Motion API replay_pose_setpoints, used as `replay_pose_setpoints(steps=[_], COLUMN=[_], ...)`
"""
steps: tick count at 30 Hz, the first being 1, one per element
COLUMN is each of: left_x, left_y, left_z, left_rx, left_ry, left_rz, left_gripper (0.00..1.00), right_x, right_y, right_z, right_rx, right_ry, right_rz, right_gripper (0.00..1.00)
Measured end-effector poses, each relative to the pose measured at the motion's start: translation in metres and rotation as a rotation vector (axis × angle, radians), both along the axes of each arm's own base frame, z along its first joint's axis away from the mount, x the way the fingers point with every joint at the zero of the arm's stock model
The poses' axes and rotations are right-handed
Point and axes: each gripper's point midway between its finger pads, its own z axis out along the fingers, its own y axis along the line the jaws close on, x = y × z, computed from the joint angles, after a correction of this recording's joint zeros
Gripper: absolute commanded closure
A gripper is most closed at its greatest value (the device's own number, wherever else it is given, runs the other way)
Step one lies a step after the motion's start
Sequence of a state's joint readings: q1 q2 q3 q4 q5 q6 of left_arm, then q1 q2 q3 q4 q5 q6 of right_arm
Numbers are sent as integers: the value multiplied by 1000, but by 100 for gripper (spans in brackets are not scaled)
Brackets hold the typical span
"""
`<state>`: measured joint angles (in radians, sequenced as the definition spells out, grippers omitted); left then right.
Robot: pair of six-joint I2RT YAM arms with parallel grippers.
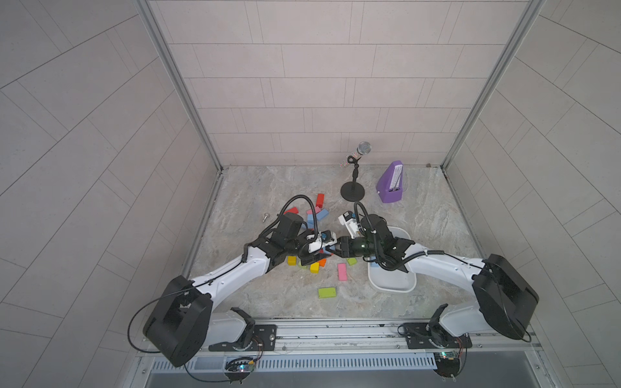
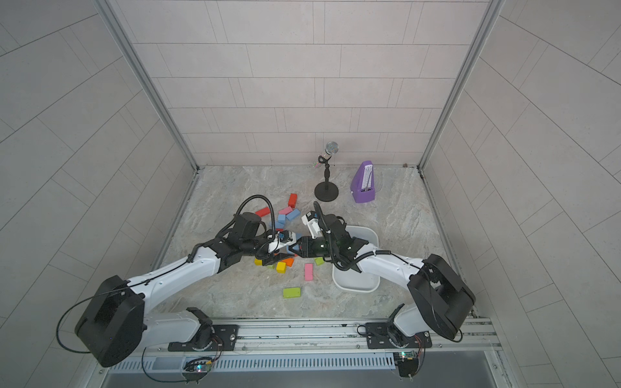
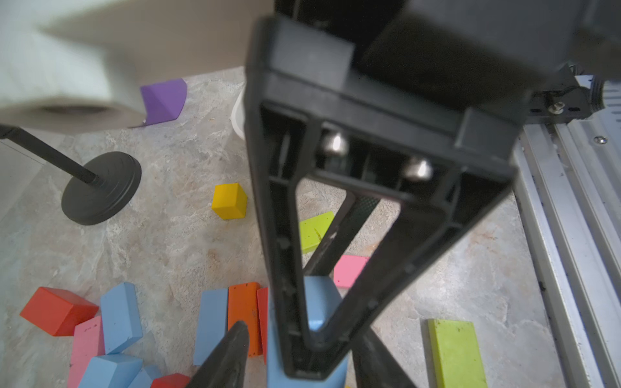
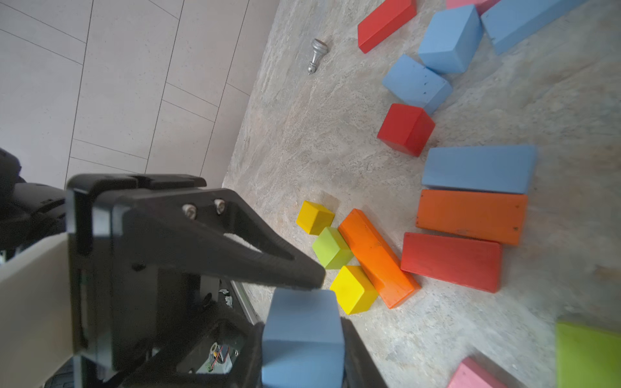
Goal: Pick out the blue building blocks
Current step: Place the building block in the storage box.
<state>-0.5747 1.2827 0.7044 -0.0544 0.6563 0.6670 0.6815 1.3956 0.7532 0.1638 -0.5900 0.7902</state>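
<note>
Above the block pile my two grippers meet tip to tip in both top views. My right gripper [image 4: 302, 327] is shut on a blue block [image 4: 302, 356], its fingers pressed to both sides. In the left wrist view that same blue block [image 3: 319, 302] sits between my left gripper's [image 3: 305, 349] open fingers, with a gap on each side. Other blue building blocks lie on the floor behind the left arm [image 1: 322, 214] [image 2: 293, 214], and appear in the wrist views as blue block [image 3: 121, 315] and oblong blue block [image 4: 479, 169]. The handover point is at left gripper [image 1: 324, 250] and right gripper [image 1: 337, 250].
A white bin [image 1: 391, 285] sits under the right arm. A microphone stand [image 1: 353, 191] and purple metronome [image 1: 391, 183] stand at the back. Red [image 1: 319, 200], yellow [image 1: 314, 267], pink [image 1: 342, 271] and green [image 1: 327, 292] blocks lie scattered, and a silver pawn [image 1: 265, 217] lies at the left.
</note>
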Motion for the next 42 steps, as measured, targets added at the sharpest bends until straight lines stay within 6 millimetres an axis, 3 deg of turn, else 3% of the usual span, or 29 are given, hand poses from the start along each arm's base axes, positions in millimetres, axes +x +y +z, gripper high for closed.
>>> replay_pose_setpoints(steps=[4,7,12,15,20,29,42], left_x=[1,5,18,25,30,33,32], left_y=[0,1,4,4,3,4,5], left_z=[-1,-3,-10,-12,-10,-9,-8], left_rx=[-9,-9,-5,-1,-3,-2,5], left_ry=[44,67,113,135,143,139,130], left_rz=[34,72,172,215,243,255,252], left_gripper=[23,20,18,18,18,19,19], right_x=[12,22,22,10,-4,-9,3], right_y=[-47,-98,-179,-202,-225,-259,-256], right_z=[7,3,-24,-42,-55,-73,-97], right_rx=[-126,-263,-488,-602,-733,-929,-988], right_ry=[-85,-112,-27,34,80,126,178], right_rz=[-92,-202,-357,-377,-393,-433,-373], right_gripper=[86,86,86,86,84,82,81])
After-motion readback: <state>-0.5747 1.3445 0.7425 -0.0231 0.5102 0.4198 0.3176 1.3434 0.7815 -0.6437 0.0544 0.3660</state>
